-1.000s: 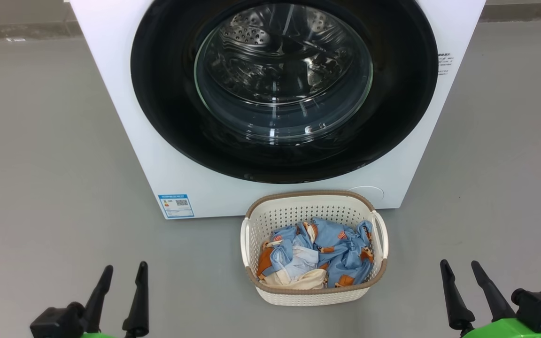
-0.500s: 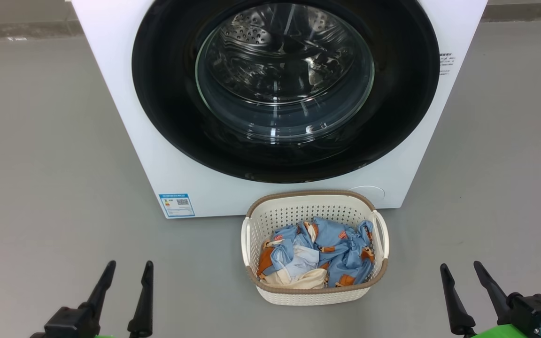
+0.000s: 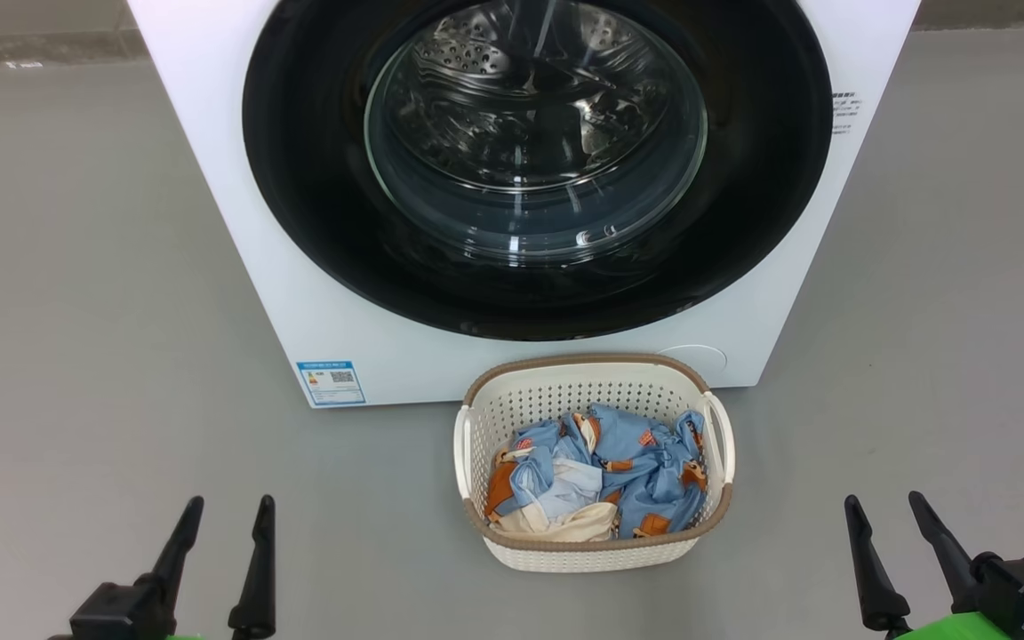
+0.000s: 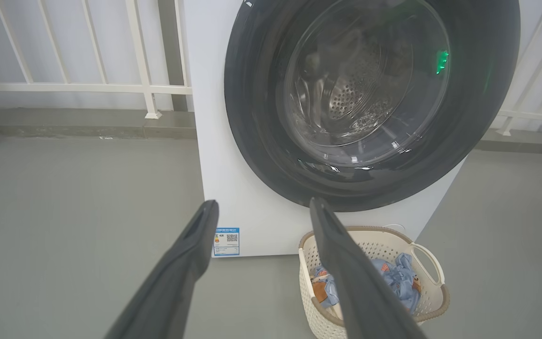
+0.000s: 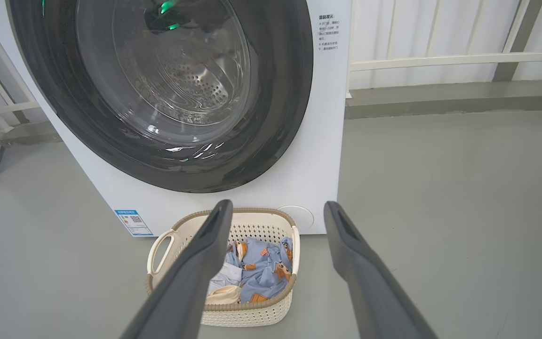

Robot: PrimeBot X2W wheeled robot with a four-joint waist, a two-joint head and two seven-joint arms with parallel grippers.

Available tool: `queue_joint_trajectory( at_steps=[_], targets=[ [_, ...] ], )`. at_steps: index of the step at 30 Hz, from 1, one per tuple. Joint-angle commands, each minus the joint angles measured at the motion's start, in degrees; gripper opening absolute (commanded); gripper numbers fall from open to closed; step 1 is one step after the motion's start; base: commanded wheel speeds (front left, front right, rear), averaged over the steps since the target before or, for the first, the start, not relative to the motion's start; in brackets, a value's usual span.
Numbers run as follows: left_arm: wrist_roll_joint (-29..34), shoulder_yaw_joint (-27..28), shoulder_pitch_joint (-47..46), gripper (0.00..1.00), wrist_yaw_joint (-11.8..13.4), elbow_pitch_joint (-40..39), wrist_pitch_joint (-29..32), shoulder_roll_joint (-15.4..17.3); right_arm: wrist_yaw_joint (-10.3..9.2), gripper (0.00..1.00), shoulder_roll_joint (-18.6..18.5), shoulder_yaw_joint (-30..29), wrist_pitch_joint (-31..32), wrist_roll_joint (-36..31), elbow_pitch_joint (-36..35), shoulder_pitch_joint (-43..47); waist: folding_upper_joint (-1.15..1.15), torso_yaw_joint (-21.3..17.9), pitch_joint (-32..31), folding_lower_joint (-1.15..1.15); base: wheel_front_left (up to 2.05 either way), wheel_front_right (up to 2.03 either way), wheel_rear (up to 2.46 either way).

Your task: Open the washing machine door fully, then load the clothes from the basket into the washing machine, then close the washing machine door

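Washing machine door (image 3: 537,169) shut, basket (image 3: 592,558) of clothes (image 3: 628,462) well apart between both jaws, spread wide, empty

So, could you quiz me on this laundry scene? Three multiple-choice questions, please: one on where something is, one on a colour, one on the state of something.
1. Where does the small cream-white perforated plastic basket stand?
A. On the grey floor, just in front of the big white boxy washing machine
B. On top of the machine
C. Inside the drum

2. What colour are most of the crumpled clothes in it?
A. Red
B. Light blue with orange-brown prints
C. Black

3. How is the large round door, glossy black ring around clear glass?
A. Shut
B. Swung wide open
C. Taken off

Answers:
1 A, since the basket sits on the floor below the machine's front panel.
2 B, since blue printed fabric fills it, with one cream piece.
3 A, since the black ring lies flat against the white front.
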Motion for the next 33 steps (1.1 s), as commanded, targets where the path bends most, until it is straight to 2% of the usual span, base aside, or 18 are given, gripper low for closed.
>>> queue_joint_trajectory(
  at_steps=[1, 8, 15, 33],
  targets=[
    [0.35, 2.08, -1.64, 1.0, -0.1, -0.89, -0.77, 0.67, 0.09, 1.0, -0.53, 1.16, -0.73, -0.38, -1.67, -0.41, 0.0, -0.01, 0.06, 0.0, 0.0, 0.0, 0.0],
    [4.42, 2.38, -1.91, 1.0, -0.1, 0.37, -0.77, 1.21, 0.09, 1.0, -0.31, 0.78, -0.73, -0.45, -1.74, -0.21, 0.0, 0.0, -0.04, 0.0, 0.04, 0.04, -0.08],
    [7.69, 2.86, -1.6, 1.0, -0.1, 0.56, -0.77, 0.25, 0.09, 1.0, -0.38, 0.67, -0.73, -0.29, -1.77, 0.0, 0.0, 0.06, -0.37, 0.0, 0.49, 0.49, -0.97],
    [7.39, 2.98, -1.18, 1.0, -0.1, 0.39, -0.77, 0.11, 0.09, 1.0, -0.47, 1.12, -0.73, -0.05, -1.91, 0.2, 0.0, 0.17, -0.55, 0.0, 1.15, 1.15, -2.31]
  ],
)
